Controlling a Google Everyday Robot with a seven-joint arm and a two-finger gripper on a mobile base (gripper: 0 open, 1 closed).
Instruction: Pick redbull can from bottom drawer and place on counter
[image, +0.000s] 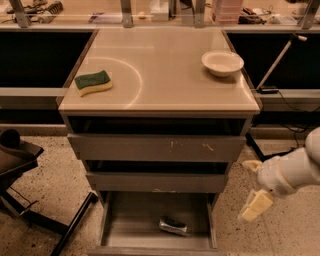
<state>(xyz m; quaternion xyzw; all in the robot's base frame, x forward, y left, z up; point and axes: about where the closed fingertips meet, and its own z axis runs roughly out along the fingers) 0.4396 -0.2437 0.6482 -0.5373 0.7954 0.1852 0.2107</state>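
Note:
The redbull can (173, 226) lies on its side on the floor of the open bottom drawer (132, 220), toward its front right. The drawer is pulled out at the foot of the grey cabinet. The beige counter (165, 60) with its pale arc tops the cabinet. My gripper (251, 186) hangs to the right of the cabinet, level with the middle drawer, above and right of the can. Its cream fingers (256, 205) stand apart and hold nothing.
A green-and-yellow sponge (93, 82) lies on the counter's left side and a white bowl (222, 62) on its right. A dark chair base (30, 210) stands on the floor at the left. A stand leg and cable (270, 90) are at the right.

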